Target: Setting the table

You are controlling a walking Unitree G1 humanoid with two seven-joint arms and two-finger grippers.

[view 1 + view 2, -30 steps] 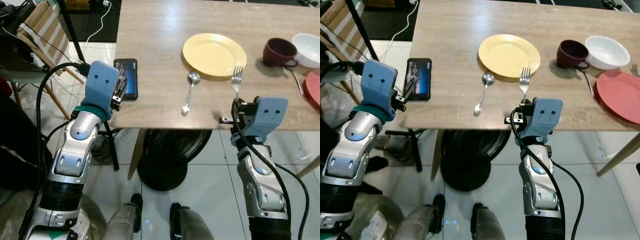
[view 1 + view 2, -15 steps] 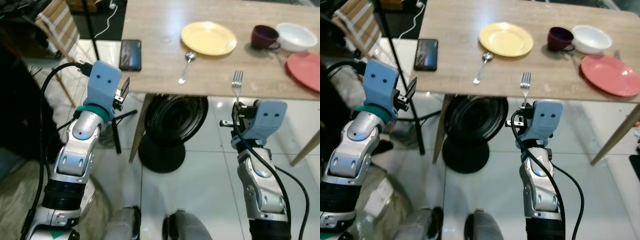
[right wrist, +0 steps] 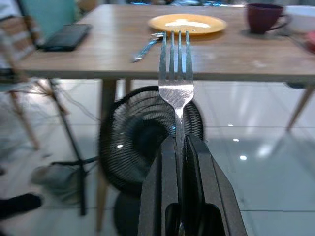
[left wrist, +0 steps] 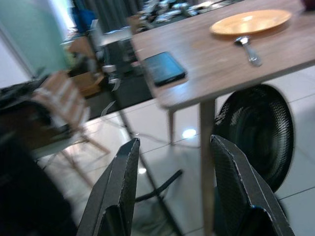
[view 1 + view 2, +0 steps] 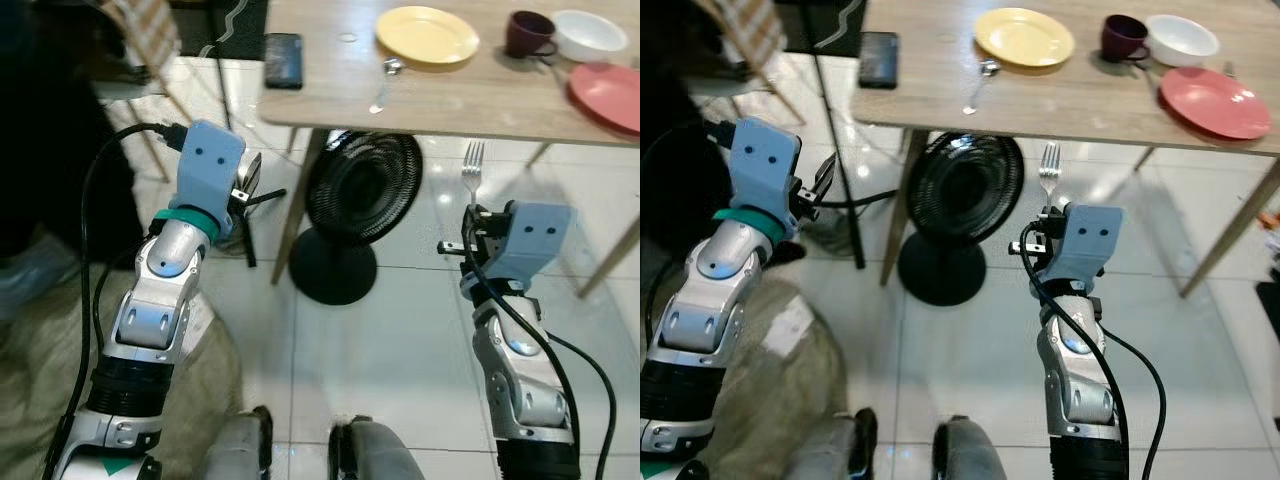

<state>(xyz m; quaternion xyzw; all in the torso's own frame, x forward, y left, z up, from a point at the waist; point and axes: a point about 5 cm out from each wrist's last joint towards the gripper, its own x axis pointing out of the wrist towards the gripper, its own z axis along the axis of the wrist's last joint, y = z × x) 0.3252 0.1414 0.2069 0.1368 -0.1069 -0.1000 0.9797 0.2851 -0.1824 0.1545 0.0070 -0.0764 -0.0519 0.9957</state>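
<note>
White floor tiles (image 5: 400, 330) spread under the robot, and a wooden surface (image 5: 1040, 95) stands ahead of it, well apart from both arms. On this surface a yellow plate (image 5: 1024, 36) lies with a spoon (image 5: 980, 82) just beside its near edge, the bowl of the spoon toward the plate. A dark phone (image 5: 878, 59) lies near the left edge of the surface. To the right of the yellow plate stand a dark red cup (image 5: 1124, 36) and a white bowl (image 5: 1181, 39), close together, and a red plate (image 5: 1215, 102) lies nearer to the robot than the bowl. Under the surface a black round fan (image 5: 362, 195) stands on the floor on its base. The right gripper (image 3: 179, 147) is raised in front of the robot, over the tiles and a little higher than the surface, and its jaws are clamped on the handle of a silver fork (image 3: 176, 73). The fork is held about level with its tines forward, and it touches nothing else. The left gripper (image 4: 174, 182) is held up at the left side, near a thin black leg of some stand, and its jaws are apart with nothing between them. A wooden chair (image 4: 64, 108) with a striped back is seen at the left, blurred.
</note>
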